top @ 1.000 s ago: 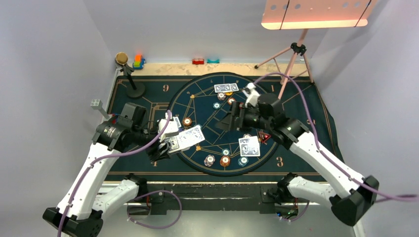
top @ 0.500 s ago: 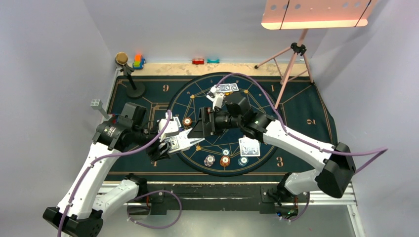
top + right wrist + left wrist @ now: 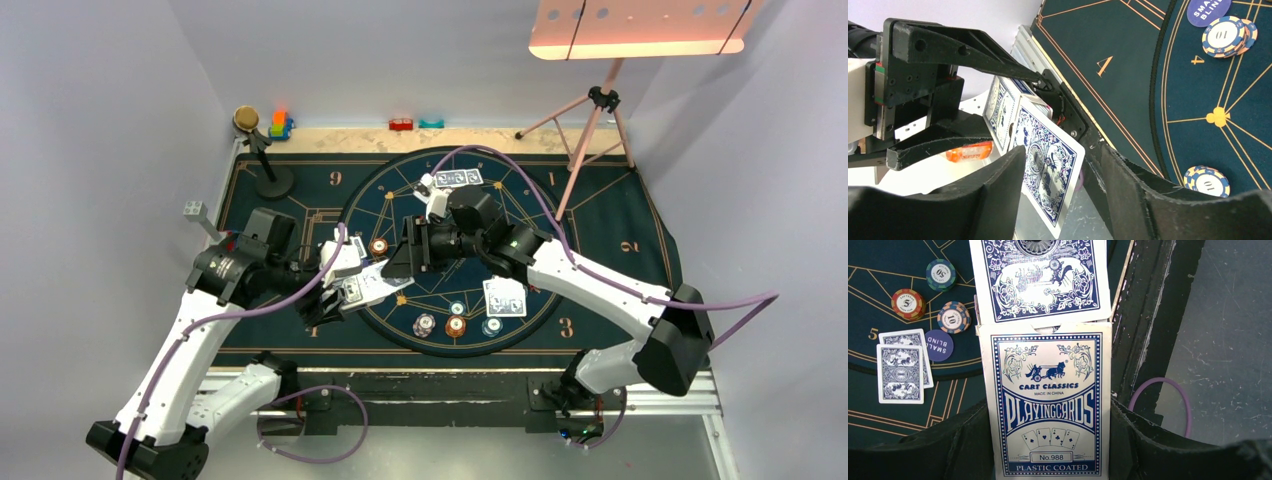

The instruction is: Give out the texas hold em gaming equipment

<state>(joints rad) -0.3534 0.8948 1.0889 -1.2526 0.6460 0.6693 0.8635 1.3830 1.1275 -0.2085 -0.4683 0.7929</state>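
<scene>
Left end effector [image 3: 1048, 412] grips card box [image 3: 1048, 385], open end pointing outward.

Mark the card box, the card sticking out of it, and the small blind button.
card box [image 3: 1048, 405], left wrist view, printed front
protruding card [image 3: 1040, 280], left wrist view, patterned back
small blind button [image 3: 940, 346], left wrist view, lettered face

Dark-blue mat [image 3: 610, 225], chips [image 3: 455, 325], face-down cards [image 3: 504, 297]

You have a dark-blue, gold-lined cloth mat [image 3: 620, 215] spread out. Beyond its far edge sit stacked colourful toy blocks [image 3: 280, 124], a red block [image 3: 401, 124] and a teal block [image 3: 431, 123]. A black brass-topped stand [image 3: 262, 155] is far left, a pink tripod [image 3: 590, 125] far right.
</scene>
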